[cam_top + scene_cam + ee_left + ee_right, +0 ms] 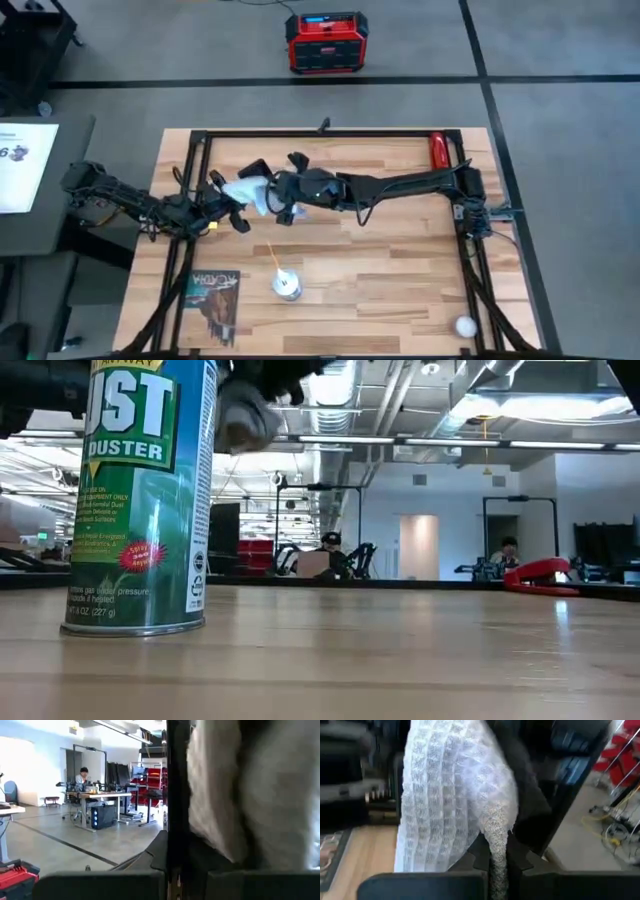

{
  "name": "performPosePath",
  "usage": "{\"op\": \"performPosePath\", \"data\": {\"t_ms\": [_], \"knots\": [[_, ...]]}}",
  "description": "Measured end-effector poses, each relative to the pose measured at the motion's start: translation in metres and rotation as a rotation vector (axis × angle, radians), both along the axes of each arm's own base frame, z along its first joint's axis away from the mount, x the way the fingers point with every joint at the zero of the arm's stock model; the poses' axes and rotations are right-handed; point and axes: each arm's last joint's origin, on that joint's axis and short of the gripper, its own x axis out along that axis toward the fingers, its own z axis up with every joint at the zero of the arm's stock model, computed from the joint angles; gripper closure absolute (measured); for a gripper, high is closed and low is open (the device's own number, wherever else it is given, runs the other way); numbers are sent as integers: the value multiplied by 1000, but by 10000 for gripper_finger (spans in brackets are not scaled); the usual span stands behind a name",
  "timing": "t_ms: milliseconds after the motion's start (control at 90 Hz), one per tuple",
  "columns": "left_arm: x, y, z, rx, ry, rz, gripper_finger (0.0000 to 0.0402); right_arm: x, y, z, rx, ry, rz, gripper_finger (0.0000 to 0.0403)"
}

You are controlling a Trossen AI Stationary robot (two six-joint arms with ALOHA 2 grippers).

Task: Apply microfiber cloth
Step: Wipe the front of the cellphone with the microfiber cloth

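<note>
the right claw (499, 862) pinches the pale blue-grey waffle-weave microfiber cloth (455, 795) above the wooden surface (380, 290); whether the left claw (228, 205), meeting it, is spread cannot be told.

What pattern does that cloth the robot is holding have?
The microfiber cloth is pale whitish-blue with a waffle grid weave, clearest in the right wrist view.

- Microfiber cloth (455, 795): pale blue-white, waffle-grid weave; reads grey in the low view.
- Left gripper (228, 205) and right gripper (272, 196): black.
- Table (380, 290): light wood planks, black frame.
- Duster can (140, 500): green, white lettering, red badge, silver base.
- Booklet (213, 303), at 7 o'clock on the table: dark print, teal title.
- Red object (438, 150), at 1 o'clock: possibly a stapler.
- Case (327, 42) on the floor: red and black.
</note>
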Motion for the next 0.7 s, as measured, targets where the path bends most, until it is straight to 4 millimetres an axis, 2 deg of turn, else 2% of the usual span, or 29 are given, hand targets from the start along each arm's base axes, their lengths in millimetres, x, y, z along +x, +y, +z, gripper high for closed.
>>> {"op": "performPosePath", "data": {"t_ms": [156,289,700], "knots": [[-1,0,4,12,-33,-5,393,-4,-3,-23,34,49,-17,403],[-1,0,4,10,-38,-16,394,-4,-8,-26,40,23,-27,403],[0,0,3,-21,-37,-28,394,3,-10,22,-73,-50,2,403]]}}
